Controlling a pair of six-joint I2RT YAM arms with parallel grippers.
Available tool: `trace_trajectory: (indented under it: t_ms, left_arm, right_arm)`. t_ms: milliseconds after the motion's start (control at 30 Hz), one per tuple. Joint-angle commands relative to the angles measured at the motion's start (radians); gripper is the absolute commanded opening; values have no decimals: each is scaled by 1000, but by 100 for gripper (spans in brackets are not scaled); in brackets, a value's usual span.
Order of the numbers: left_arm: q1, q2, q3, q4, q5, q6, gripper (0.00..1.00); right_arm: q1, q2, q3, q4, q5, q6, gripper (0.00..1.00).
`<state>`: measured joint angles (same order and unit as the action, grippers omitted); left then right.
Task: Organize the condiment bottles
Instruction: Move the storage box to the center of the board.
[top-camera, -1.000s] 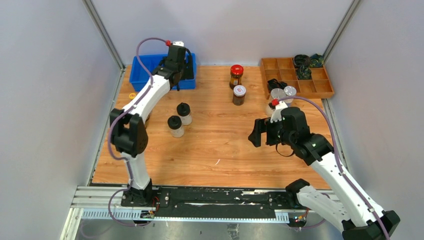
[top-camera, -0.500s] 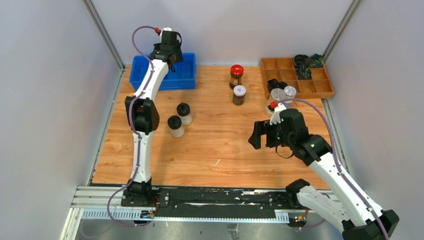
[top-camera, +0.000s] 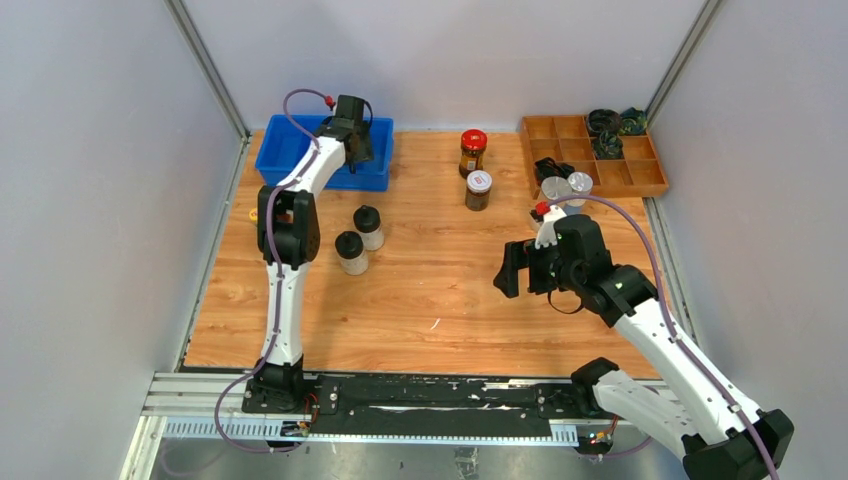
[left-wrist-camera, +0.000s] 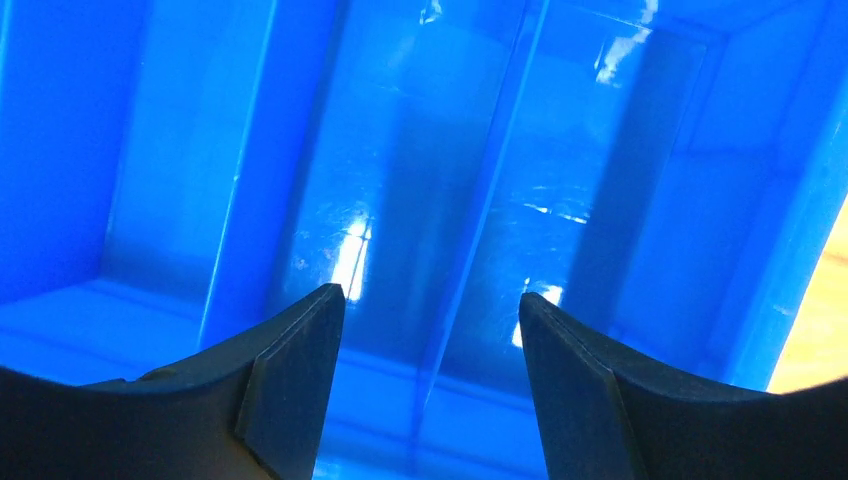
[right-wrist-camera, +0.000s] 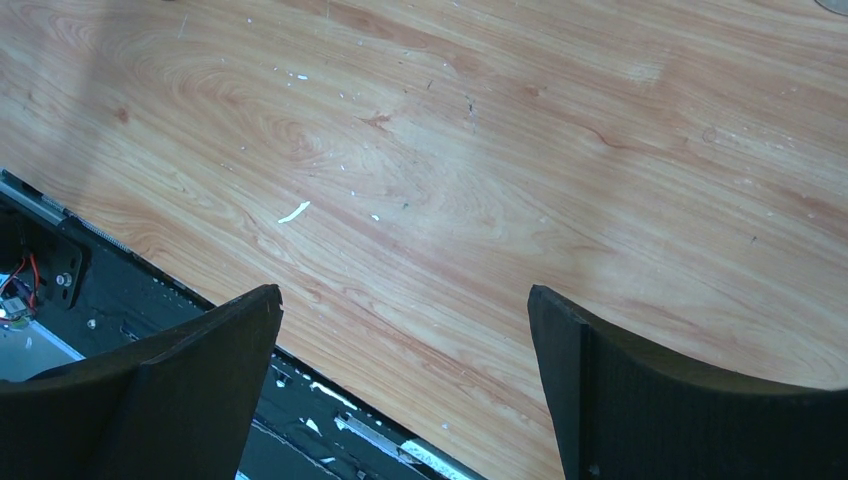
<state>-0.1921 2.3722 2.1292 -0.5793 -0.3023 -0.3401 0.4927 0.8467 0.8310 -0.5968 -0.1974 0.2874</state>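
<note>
Six condiment bottles stand on the wooden table. Two black-lidded clear shakers (top-camera: 368, 226) (top-camera: 350, 251) sit left of centre. A red-lidded jar (top-camera: 473, 151) and a white-lidded dark jar (top-camera: 479, 189) stand at the back middle. Two silver-lidded jars (top-camera: 556, 189) (top-camera: 579, 183) sit by the wooden tray. My left gripper (top-camera: 360, 150) (left-wrist-camera: 430, 305) hangs open over the inside of the blue bin (top-camera: 300, 150) (left-wrist-camera: 420, 190), nothing between its fingers. My right gripper (top-camera: 514, 268) (right-wrist-camera: 405, 305) is open above bare table (right-wrist-camera: 520, 150), right of centre.
A wooden compartment tray (top-camera: 640, 178) at the back right holds black and green coiled items (top-camera: 606, 124). The blue bin shows inner dividers (left-wrist-camera: 490, 180). Grey walls close in both sides. The black base rail (top-camera: 400, 395) (right-wrist-camera: 110, 290) runs along the near edge.
My left arm started high above the blue bin, swung back-left, then came back down over the bin's right part; its fingers narrowed a little. The right arm crept slightly left.
</note>
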Motion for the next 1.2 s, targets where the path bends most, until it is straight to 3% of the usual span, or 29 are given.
trace_trajectory:
  t_ms: [0, 467, 533, 667, 733, 1167]
  left_arm:
    - [0, -25, -22, 22, 7, -29, 69]
    - [-13, -72, -153, 19, 22, -32, 53]
    - [-16, -73, -167, 2, 20, -22, 47]
    - [-20, -76, -194, -13, 30, -10, 26]
    - [-22, -86, -212, -13, 43, -15, 21]
    - [-151, -209, -319, -13, 44, -46, 18]
  right_arm:
    - [5, -2, -15, 9, -19, -15, 100]
    - [5, -7, -14, 14, -26, -15, 100]
    - [5, -9, -12, 14, -28, -14, 100]
    - [5, -22, -15, 14, -35, -11, 100]
    - [6, -31, -18, 14, -36, -11, 100]
    - [6, -77, -15, -2, -49, 5, 100]
